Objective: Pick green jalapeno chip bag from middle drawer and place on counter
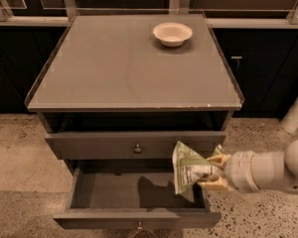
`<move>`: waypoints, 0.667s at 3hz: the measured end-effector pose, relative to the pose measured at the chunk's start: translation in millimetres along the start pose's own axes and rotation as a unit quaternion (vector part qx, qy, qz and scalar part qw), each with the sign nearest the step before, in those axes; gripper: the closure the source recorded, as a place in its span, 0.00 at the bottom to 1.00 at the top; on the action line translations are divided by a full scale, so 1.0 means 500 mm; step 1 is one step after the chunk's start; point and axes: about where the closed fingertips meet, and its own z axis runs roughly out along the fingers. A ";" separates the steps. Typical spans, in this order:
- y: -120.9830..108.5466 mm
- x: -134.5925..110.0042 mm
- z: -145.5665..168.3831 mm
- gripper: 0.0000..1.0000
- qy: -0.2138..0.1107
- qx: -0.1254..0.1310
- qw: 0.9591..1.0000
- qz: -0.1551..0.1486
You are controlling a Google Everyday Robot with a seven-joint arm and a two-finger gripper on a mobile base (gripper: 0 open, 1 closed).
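The green jalapeno chip bag (191,170) is pale green and white with a white label panel. My gripper (212,172) is shut on its right side and holds it upright in the air above the right part of the open middle drawer (114,190). The bag casts a shadow on the drawer floor. My white arm reaches in from the right edge. The counter (124,63) is the flat grey cabinet top above, well above the bag.
A cream round bowl (172,33) sits at the back right of the counter. The drawer above (136,145) is closed, with a small round knob. Dark cabinets stand behind, speckled floor around, and a white post (295,113) at right.
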 end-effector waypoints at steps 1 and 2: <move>-0.040 -0.162 -0.113 1.00 0.003 0.039 0.997 -0.071; -0.051 -0.188 -0.135 1.00 0.005 0.050 0.995 -0.082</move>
